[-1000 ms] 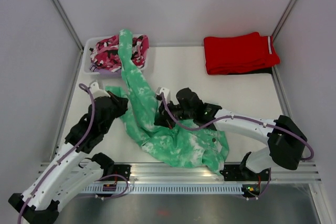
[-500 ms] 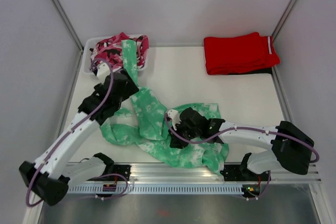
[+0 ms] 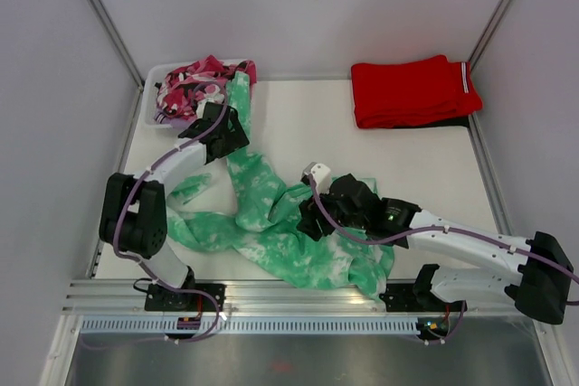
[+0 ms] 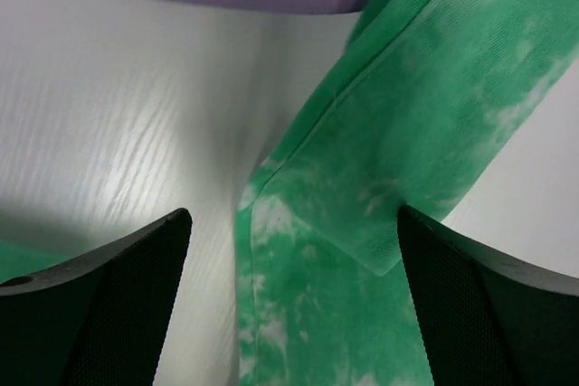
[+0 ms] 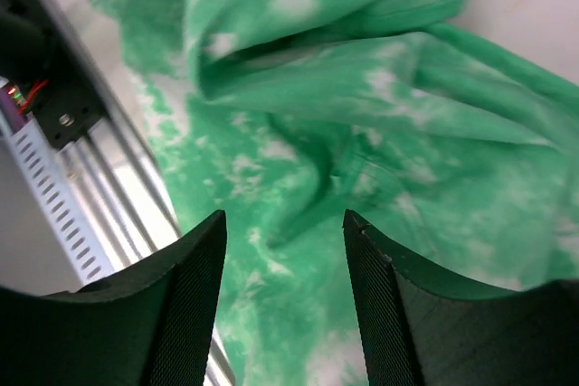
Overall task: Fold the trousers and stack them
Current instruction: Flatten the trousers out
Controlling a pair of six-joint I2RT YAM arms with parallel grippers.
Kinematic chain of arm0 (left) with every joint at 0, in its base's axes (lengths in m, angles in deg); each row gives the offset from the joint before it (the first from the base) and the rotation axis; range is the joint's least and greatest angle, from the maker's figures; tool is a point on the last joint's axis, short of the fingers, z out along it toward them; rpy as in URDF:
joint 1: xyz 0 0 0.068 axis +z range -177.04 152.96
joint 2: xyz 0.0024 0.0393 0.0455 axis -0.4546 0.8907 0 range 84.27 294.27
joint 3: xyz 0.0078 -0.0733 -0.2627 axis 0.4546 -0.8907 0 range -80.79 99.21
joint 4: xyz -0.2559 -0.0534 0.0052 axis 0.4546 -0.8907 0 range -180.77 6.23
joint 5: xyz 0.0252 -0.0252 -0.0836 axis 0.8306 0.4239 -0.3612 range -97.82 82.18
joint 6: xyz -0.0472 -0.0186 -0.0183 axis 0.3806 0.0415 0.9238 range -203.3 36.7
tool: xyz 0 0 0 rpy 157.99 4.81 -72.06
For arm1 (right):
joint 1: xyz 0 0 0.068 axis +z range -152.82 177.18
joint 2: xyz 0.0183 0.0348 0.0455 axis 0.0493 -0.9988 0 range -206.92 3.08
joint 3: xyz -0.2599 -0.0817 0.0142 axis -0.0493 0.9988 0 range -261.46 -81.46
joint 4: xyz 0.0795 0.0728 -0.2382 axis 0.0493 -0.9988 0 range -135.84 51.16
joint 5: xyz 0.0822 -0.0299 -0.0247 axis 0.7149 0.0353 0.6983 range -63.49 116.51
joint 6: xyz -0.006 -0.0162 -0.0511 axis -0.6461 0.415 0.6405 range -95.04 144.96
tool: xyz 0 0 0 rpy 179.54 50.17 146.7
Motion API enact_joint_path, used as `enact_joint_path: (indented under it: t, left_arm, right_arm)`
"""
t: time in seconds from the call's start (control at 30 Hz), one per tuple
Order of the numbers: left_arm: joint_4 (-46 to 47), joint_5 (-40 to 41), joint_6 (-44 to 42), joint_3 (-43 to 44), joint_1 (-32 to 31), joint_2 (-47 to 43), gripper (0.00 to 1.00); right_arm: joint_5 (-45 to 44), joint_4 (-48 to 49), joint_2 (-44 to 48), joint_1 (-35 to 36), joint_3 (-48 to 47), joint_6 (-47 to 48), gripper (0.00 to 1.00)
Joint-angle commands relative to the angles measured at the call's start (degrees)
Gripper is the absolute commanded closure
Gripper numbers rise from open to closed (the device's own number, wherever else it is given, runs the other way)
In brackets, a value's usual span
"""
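Observation:
The trousers, mint green with white blotches, lie crumpled across the near half of the table, one leg running up to the bin. My left gripper hovers open over that leg close to the bin. In the left wrist view its jaws stand wide apart with the leg flat on the table below, nothing gripped. My right gripper hangs open above the bunched middle of the trousers. In the right wrist view the fabric lies below and between the parted fingers, held by neither.
A pale bin at the back left holds a pink, black and white camouflage garment. Folded red trousers lie at the back right. A metal rail runs along the front edge, close under the right gripper. Walls enclose three sides.
Both grippers have opened and let go of the trousers. The left arm swung away toward the bin. The right gripper moved nearer and right; the fabric dropped and spread lower on the table.

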Motion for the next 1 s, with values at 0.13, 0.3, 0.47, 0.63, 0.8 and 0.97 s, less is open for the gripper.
enact_joint_path:
  t: [0.13,0.3,0.47,0.63,0.8,0.97]
  left_arm:
    - [17.7,-7.8,-15.4,3.4,-0.5,8.4,0.01]
    - [18.9,-9.9,-18.3,5.8,-0.5,14.8,0.43]
    - [16.1,-6.6,-14.2,2.9,-0.7,8.6,0.98]
    - [11.6,5.0,-0.8,-9.5,-3.4,-19.2,0.98]
    - [-16.6,17.5,15.9,-14.4,-9.0,-38.9,0.98]
    - [-42.5,23.0,41.4,-22.0,-10.1,-50.5,0.98]
  right_arm:
    - [-8.4,-1.6,3.0,-8.3,3.1,-5.5,0.39]
    - [-8.0,1.3,2.7,-10.5,4.4,-7.4,0.40]
    - [-14.8,0.7,0.9,-11.5,4.3,-9.8,0.45]
    - [-27.0,2.2,-2.6,-13.3,6.2,-16.3,0.48]
    - [-28.2,-2.1,-5.1,-13.5,4.6,-22.3,0.48]
    - [-27.2,-11.9,-1.3,-13.4,4.5,-28.5,0.32]
